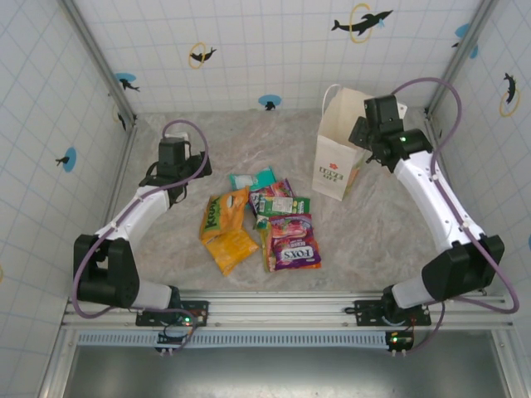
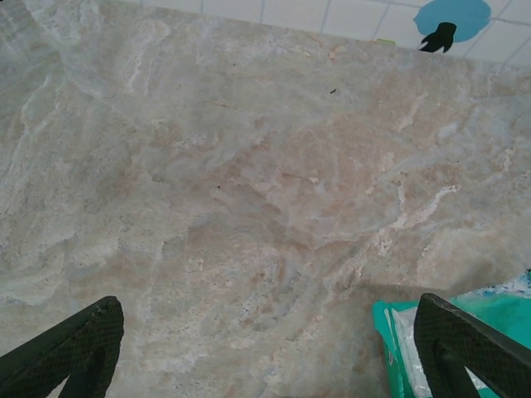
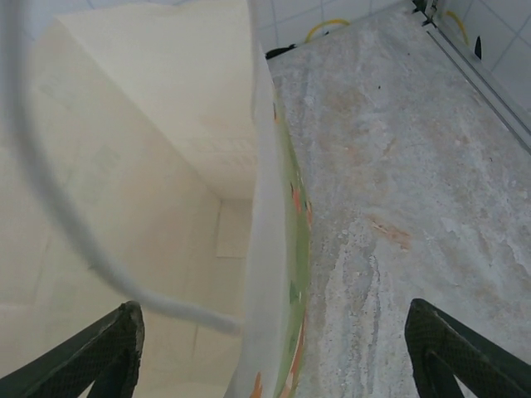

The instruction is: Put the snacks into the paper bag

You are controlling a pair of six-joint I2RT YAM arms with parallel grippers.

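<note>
Lying heaped at the top view's centre, the snacks [image 1: 261, 220] look light, glossy and slippery, best pinched by a crimped edge. The paper bag [image 1: 336, 162] stands upper right, thin and easily tipped. The right gripper [image 3: 270, 311] straddles its rim, spread wide, while the left gripper [image 2: 265, 303], equally wide and empty, hovers by the teal packet [image 2: 402, 332].

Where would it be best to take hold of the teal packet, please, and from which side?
I would pinch the teal packet by its free left edge, coming down from the left with the open left tool. It lies flat, and other snacks crowd its right and near sides.
</note>
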